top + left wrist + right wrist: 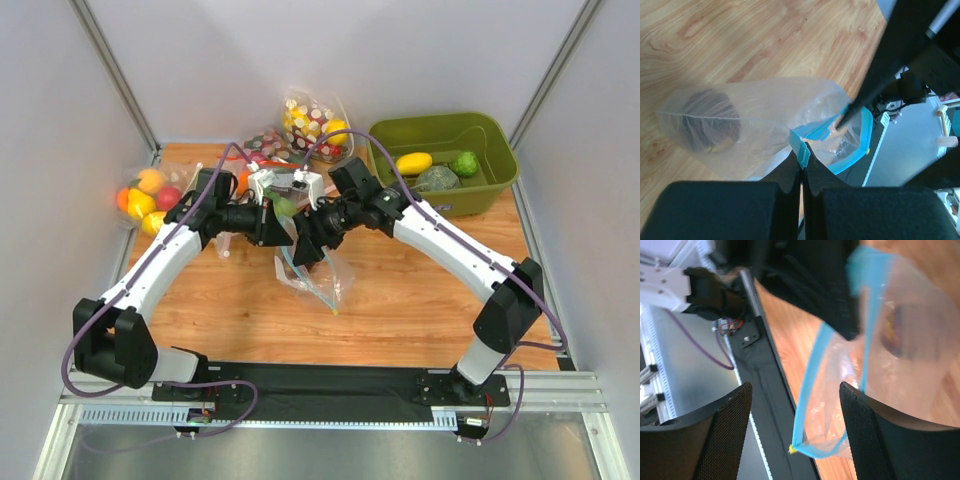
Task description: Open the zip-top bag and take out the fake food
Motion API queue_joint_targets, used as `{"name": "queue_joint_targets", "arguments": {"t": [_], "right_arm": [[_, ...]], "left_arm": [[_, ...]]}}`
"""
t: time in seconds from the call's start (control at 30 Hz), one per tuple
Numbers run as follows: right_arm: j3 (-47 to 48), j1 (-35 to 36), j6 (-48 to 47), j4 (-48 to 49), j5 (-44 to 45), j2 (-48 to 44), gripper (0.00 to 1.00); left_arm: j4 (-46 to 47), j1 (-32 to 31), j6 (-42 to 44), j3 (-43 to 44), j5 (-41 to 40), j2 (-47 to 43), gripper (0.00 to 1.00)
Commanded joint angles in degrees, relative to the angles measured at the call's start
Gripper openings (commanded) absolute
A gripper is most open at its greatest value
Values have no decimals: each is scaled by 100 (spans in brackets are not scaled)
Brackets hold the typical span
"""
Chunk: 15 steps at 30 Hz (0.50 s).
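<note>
Left gripper [801, 172] pinching zip-top bag [755, 125] rim, right gripper [795, 405] spread, apparently ungripped: risks slipping, spilling fake food [707, 120].

We see only a dark, blurred lump [707, 122] through the zip-top bag [765, 120], toward nine o'clock; its kind is unclear. From above, the arms hide the bag's mouth at twelve o'clock.

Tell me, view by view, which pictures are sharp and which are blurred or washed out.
Top external: evenly lit and sharp; the green bin reads clearly. Left wrist: the zip-top bag is fairly sharp, the right gripper a dark blur. Right wrist: soft but for the open right gripper, bag hazy, left gripper out of focus.
</note>
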Motion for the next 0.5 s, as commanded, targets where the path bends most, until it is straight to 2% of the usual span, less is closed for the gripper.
{"name": "queue_joint_targets", "arguments": {"t": [0.0, 0.47], "right_arm": [[-106, -342, 236, 36, 542, 63, 72], [-264, -483, 359, 396, 1781, 450, 71]], "left_arm": [[273, 39, -78, -18, 364, 103, 0], [229, 13, 80, 0, 558, 218, 0]]}}
